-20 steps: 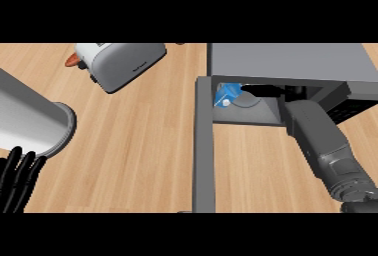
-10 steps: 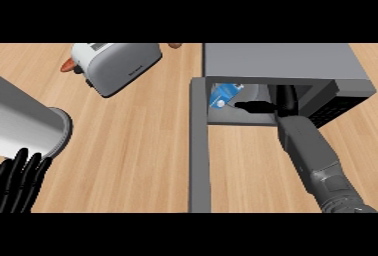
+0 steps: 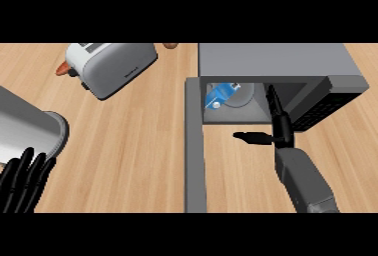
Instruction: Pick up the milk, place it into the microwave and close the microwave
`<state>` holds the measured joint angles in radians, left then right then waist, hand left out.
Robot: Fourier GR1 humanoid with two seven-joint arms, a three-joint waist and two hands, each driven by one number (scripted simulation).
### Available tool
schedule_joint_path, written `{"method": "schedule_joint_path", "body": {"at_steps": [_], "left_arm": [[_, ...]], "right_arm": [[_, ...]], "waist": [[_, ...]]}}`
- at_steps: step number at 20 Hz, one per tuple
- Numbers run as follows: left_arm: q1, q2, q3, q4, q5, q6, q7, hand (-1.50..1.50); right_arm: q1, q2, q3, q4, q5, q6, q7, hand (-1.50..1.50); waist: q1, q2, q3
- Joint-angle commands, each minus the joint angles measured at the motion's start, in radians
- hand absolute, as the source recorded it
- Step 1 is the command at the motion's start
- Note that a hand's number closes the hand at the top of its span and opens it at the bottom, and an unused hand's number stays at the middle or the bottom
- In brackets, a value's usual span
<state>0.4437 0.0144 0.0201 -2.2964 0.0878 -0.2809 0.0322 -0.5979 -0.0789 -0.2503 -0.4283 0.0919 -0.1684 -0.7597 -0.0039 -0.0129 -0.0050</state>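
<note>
The milk point(image 3: 220, 95), a blue and white carton, lies tilted inside the open grey microwave point(image 3: 273, 60), on its round plate. No hand touches it. My right hand point(image 3: 279, 127) is just in front of the opening, right of the carton. Its fingers are straight and point into the cavity, and the thumb point(image 3: 251, 136) sticks out to the left. The microwave door point(image 3: 194, 155) stands open as a narrow grey strip running toward me at the opening's left side. My left hand point(image 3: 26, 180) rests open at the lower left, fingers up.
A silver toaster point(image 3: 111, 65) sits at the back left with a small orange thing point(image 3: 63, 70) beside it. A large metal pot point(image 3: 26, 135) stands at the left edge, just above my left hand. Wooden counter lies between the pot and the door.
My right hand has drawn back out of the microwave toward me, leaving the milk inside. The left hand has stayed at the lower left.
</note>
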Motion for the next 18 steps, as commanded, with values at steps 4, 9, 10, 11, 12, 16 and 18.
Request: {"method": "schedule_joint_path", "body": {"at_steps": [4,9,10,11,12,16,18], "left_arm": [[-0.026,0.031,-0.033,0.036,0.034,-0.076,-0.004,-1.5],[-0.005,0.072,-0.088,0.021,0.098,-0.161,0.041,-1.5],[-0.046,0.064,-0.134,0.006,0.025,-0.132,0.081,1.5],[-0.153,0.066,-0.128,0.052,-0.002,-0.113,0.099,1.5],[-0.115,0.067,-0.129,0.091,-0.018,-0.145,0.03,1.5],[-0.108,0.022,-0.199,0.116,-0.092,-0.118,0.005,1.5],[-0.217,0.046,-0.174,0.129,0.004,-0.135,0.132,1.5]], "right_arm": [[0.235,0.035,0.019,-0.136,-0.044,0.072,-0.047,-1.5],[0.377,0.058,0.052,-0.23,-0.085,0.23,-0.077,-1.5],[0.447,0.075,0.078,-0.28,-0.079,0.249,-0.097,-1.5],[0.422,0.054,0.071,-0.331,-0.098,0.254,-0.034,-1.5],[0.498,0.053,0.089,-0.36,-0.091,0.275,-0.078,-1.5],[0.696,0.054,0.152,-0.548,-0.1,0.332,-0.121,-1.5],[0.647,0.024,0.113,-0.536,-0.143,0.348,-0.089,-1.5]], "waist": [[-0.003,0.009,0.004],[-0.003,0.008,0.004],[-0.017,0.006,0.004],[-0.015,0.009,0.004],[-0.01,0.009,0.004],[-0.01,0.009,0.004],[-0.002,0.012,0.005]]}}
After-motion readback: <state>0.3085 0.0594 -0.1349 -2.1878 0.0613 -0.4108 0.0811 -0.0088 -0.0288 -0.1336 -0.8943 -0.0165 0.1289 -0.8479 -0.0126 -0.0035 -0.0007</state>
